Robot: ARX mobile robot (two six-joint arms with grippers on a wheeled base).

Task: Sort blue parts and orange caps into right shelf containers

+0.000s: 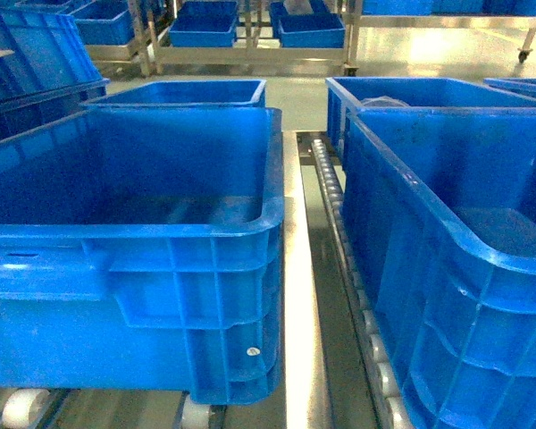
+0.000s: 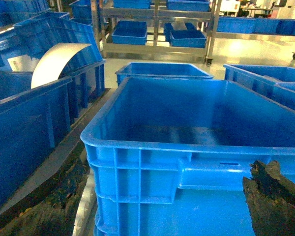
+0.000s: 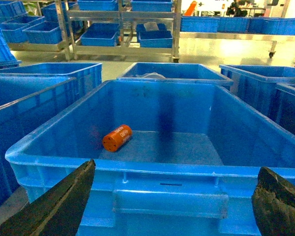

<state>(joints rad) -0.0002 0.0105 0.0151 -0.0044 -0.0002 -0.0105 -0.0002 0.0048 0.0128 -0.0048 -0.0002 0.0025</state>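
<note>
— Two dark fingers (image 3: 44, 206) of the right gripper (image 3: 172, 204) are standing wide apart, holding nothing, before the near rim of the crate (image 3: 137, 169).

— And the orange cap (image 3: 117, 137)?

— It is lying on its side inside this crate, ahead and left of the gap, long axis slanting. The right arm is nearer, I think. The left gripper (image 2: 152, 206) is also looking released and empty.

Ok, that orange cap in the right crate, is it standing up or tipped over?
Tipped over. The orange cap lies on its side on the crate floor, its round end facing the right wrist camera and the printed side wall turned upward.
</note>
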